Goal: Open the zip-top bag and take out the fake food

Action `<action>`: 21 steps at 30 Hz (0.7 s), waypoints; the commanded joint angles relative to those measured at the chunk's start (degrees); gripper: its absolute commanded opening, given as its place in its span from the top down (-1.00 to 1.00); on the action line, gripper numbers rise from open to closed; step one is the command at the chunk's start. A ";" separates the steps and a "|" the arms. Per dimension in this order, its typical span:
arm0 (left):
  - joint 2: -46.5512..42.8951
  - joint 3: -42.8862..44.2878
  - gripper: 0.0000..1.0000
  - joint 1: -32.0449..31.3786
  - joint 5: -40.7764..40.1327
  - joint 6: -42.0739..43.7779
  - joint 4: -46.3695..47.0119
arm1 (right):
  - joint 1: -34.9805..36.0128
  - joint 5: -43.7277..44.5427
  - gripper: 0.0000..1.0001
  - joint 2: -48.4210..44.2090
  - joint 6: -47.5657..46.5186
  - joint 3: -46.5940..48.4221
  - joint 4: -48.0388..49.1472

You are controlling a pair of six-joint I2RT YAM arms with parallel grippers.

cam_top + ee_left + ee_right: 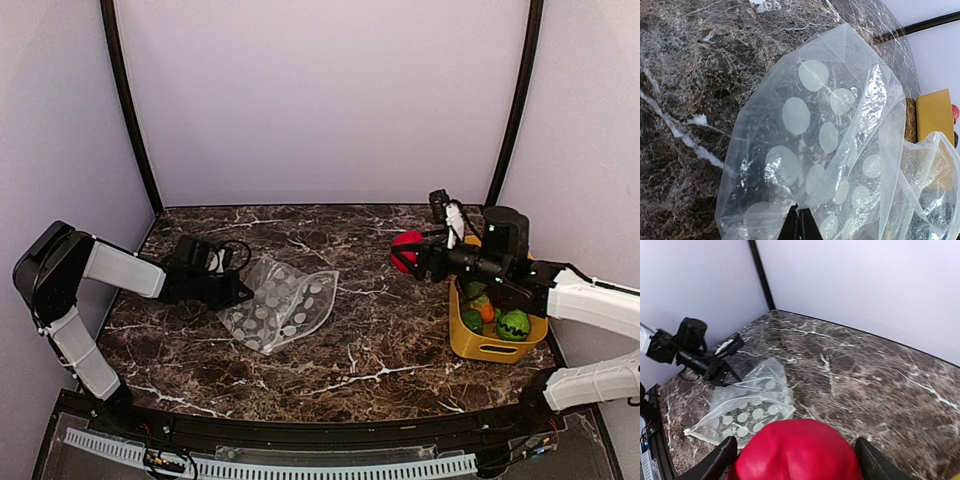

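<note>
The dark marble table (380, 350) fills the view, closed in by pale walls on three sides, with its whole middle stretch bare. On its left half lies the bag (280, 305), clear film with white dots, flat on the stone and, as far as the frames show, with nothing left inside. It looks very light, limp and slick, so it would likely slide or crumple rather than resist a push. The stiffer strip along one edge seems the best place to take hold, though I cannot tell which edge that is here. At the right edge of the table stands a yellow bin (478, 345) with green and orange toys (512, 325) in it, close to the right arm and leaving little room on that side. The red toy fruit (797, 450), smooth, round and probably hard, is held in the air just left of the bin. The right gripper (410, 252) has its fingers (720, 460) spread wide around the fruit's sides, where a rounded surface could slip. The left gripper (243, 293) is pressed together on the bag's left edge, pinching the film, which rises in folds just ahead of it.
</note>
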 commanded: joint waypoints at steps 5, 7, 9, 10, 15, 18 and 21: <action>1.28 -1.21 0.99 0.99 2.42 -2.03 4.43 | -11.34 7.33 0.14 -11.36 9.75 -3.02 -23.83; 1.26 -1.24 0.99 1.11 2.56 -2.40 4.83 | -13.52 7.90 0.14 -13.72 11.33 -3.63 -27.25; 1.17 -1.24 0.99 1.17 2.47 -2.56 5.08 | -14.48 9.35 0.13 -15.86 13.06 -4.30 -29.81; 1.32 -1.24 0.99 1.16 2.41 -2.71 5.19 | -14.85 10.10 0.11 -16.72 13.90 -4.63 -30.84; 2.41 -0.83 0.99 1.25 3.25 -3.27 6.29 | -15.84 14.74 0.04 -19.42 18.62 -6.52 -36.04; 3.10 -0.58 0.99 1.25 3.48 -3.45 6.50 | -15.92 18.44 -0.09 -21.93 20.64 -8.14 -38.60; 3.25 -0.39 0.99 1.25 3.41 -3.40 6.49 | -16.01 20.11 -0.23 -22.04 20.47 -8.44 -39.86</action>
